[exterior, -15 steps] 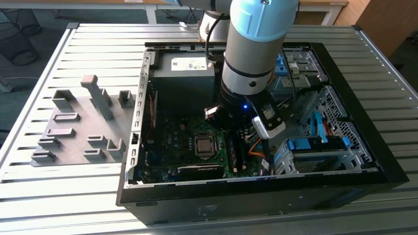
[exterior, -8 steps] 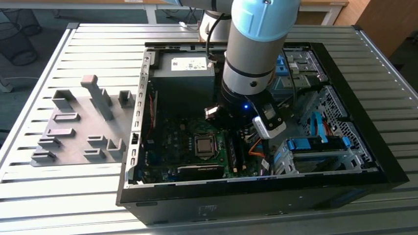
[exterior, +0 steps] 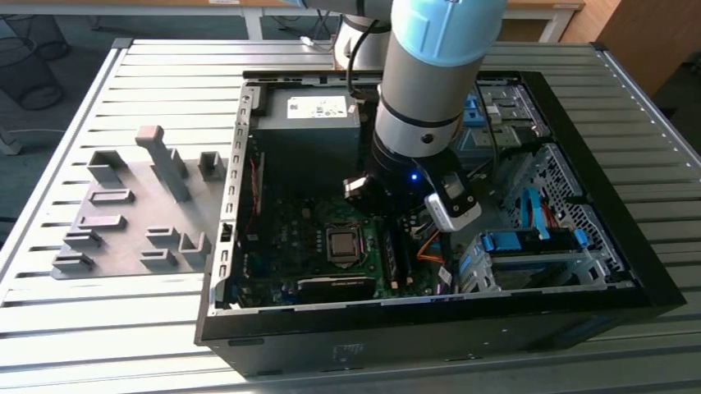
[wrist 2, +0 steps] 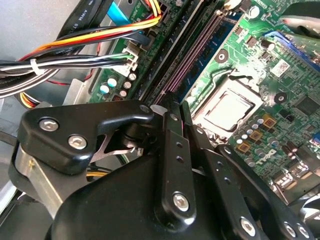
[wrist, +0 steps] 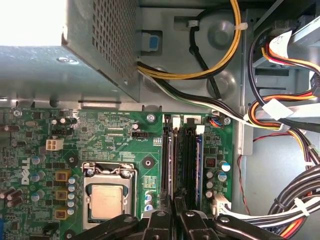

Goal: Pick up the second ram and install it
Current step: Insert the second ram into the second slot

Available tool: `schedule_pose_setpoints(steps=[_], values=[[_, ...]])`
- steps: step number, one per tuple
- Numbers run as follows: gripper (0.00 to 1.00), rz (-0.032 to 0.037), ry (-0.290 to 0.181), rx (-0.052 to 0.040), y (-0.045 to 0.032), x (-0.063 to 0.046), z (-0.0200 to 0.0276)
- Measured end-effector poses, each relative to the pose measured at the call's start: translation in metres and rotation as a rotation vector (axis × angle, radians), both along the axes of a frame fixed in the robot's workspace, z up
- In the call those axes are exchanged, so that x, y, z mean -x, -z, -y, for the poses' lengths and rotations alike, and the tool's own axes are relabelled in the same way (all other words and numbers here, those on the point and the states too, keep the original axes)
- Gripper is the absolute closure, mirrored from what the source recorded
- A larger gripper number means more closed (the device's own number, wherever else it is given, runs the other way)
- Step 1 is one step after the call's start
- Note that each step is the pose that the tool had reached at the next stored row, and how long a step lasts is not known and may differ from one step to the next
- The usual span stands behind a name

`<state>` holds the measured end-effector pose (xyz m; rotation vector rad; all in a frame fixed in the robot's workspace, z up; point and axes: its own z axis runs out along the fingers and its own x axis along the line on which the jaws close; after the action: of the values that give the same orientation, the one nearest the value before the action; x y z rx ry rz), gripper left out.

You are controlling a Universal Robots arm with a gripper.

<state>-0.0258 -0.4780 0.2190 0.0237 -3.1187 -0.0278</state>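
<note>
The second ram (wrist: 168, 165) stands on edge in a memory slot of the motherboard (wrist: 120, 140), beside the CPU socket (wrist: 107, 200). The fingers (wrist: 161, 222) are narrowed onto its middle in both wrist views. In the exterior view, the gripper (exterior: 400, 195) reaches into the open computer case (exterior: 613, 246) on the slatted bench (exterior: 110, 328), with grey holder blocks (exterior: 143, 213) alongside.

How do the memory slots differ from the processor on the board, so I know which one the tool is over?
The memory slots are long, narrow dark strips lying in parallel; the processor is one square silver plate in a metal frame. The slots lie near the edge of the green board; the processor lies further in. The tool lines up with the slots, not the processor. Both lie flat on the green board, side by side.
</note>
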Motion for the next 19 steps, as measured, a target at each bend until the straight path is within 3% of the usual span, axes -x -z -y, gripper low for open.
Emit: schedule_pose_setpoints(steps=[19], values=[[0.86,-0.0112,0.000,0.0016,0.0034,-0.0017,0.0002]])
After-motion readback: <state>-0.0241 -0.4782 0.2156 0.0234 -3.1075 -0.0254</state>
